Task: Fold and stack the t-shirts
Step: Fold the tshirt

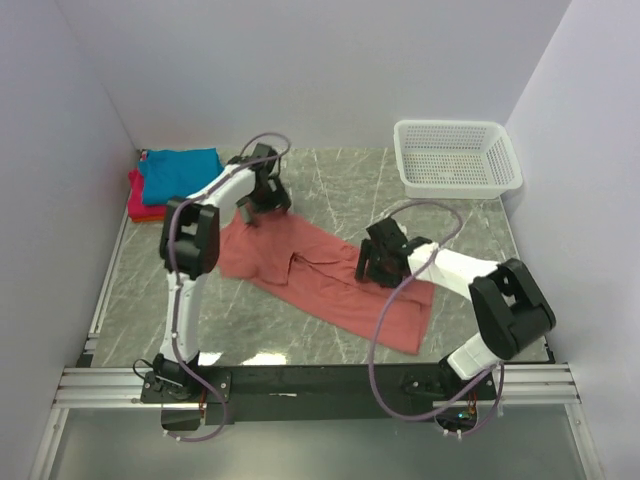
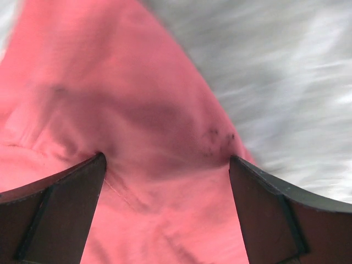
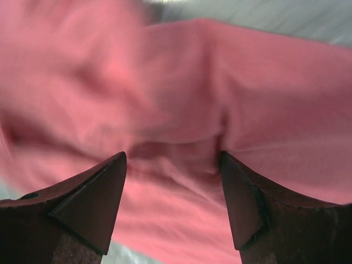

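The salmon-red t-shirt [image 1: 320, 282] lies as a long strip slanting across the middle of the table. My left gripper [image 1: 252, 212] hangs open over its far left end; in the left wrist view the red cloth [image 2: 137, 82] spreads below the wide-apart fingers, with nothing pinched. My right gripper [image 1: 368, 268] is low over the shirt's middle, fingers apart, and the cloth [image 3: 264, 82] lies creased between and under them, not gripped. A teal-blue t-shirt [image 1: 180, 168] rests folded on a magenta-pink one [image 1: 140, 200] in the far left corner.
A white mesh basket [image 1: 456, 155] stands at the back right. White walls close in the table on the left, back and right. Bare grey marbled tabletop [image 1: 330, 190] shows behind the shirt, and the black frame rail [image 1: 320, 382] runs along the near edge.
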